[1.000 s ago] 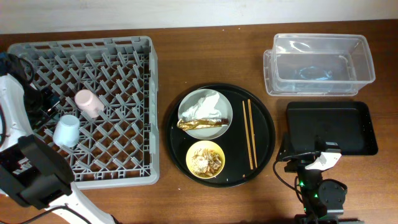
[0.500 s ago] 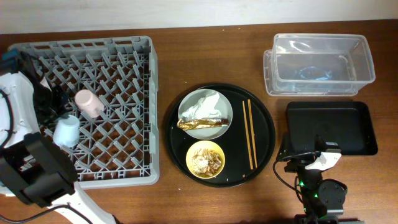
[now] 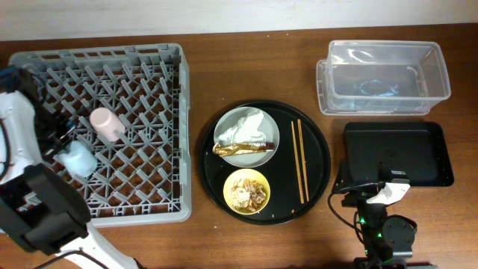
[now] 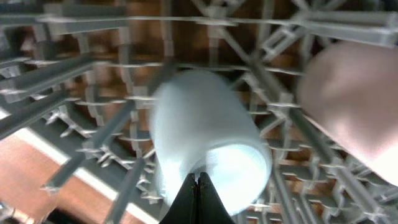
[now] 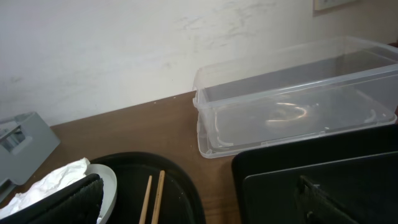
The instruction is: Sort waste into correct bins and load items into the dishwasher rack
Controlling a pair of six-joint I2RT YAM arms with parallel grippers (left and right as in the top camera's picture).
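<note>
STEP: loading; your left gripper, jaws together, at small light-blue plastic cup, left in big grey lattice rack | right gripper apart, empty | NEXT: settle cup between pegs.

Matt grey plastic dishwasher rack, clear glossy plastic tub, wood-grain bench, crumpled paper napkin, shiny gold-brown wrapper, bare wooden chopsticks.
</note>
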